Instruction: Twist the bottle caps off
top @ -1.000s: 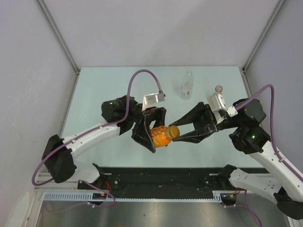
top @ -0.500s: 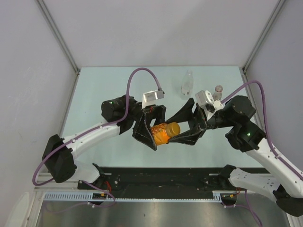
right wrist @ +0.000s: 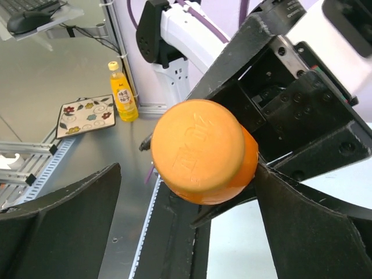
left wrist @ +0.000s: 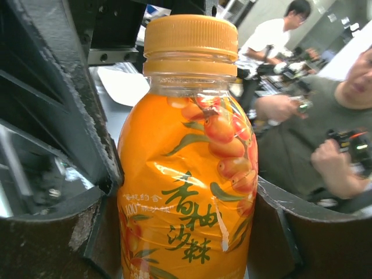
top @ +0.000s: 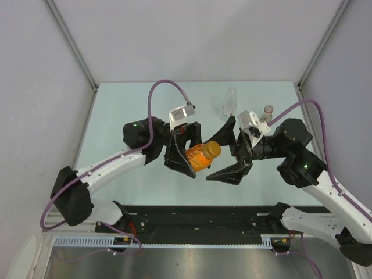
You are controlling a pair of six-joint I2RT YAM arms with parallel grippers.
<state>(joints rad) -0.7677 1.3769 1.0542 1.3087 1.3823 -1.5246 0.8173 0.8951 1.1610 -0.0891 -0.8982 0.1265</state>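
- Orange bottle (left wrist: 186,197): glossy, wrinkled plastic label film; clear, smooth plastic at the neck.
- Orange cap (left wrist: 190,43): matt plastic, with raised lettering on its top.
- Left gripper (top: 187,152): matt black fingers (left wrist: 52,232), edges scuffed and rough.
- Right gripper (right wrist: 192,226): matt black, grainy fingers (right wrist: 64,215).
- Worktop (top: 128,110): smooth, pale, faint sheen.
- Clear bottle (top: 231,103): transparent plastic.

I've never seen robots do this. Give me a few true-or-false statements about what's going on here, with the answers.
1. The left gripper grips the orange bottle. True.
2. The orange cap is off. False: it sits on the bottle's neck.
3. The right gripper is clamped on that cap. False: its fingers are spread open either side of it, not touching.
4. A clear bottle and a red-capped bottle are also on the table. True.
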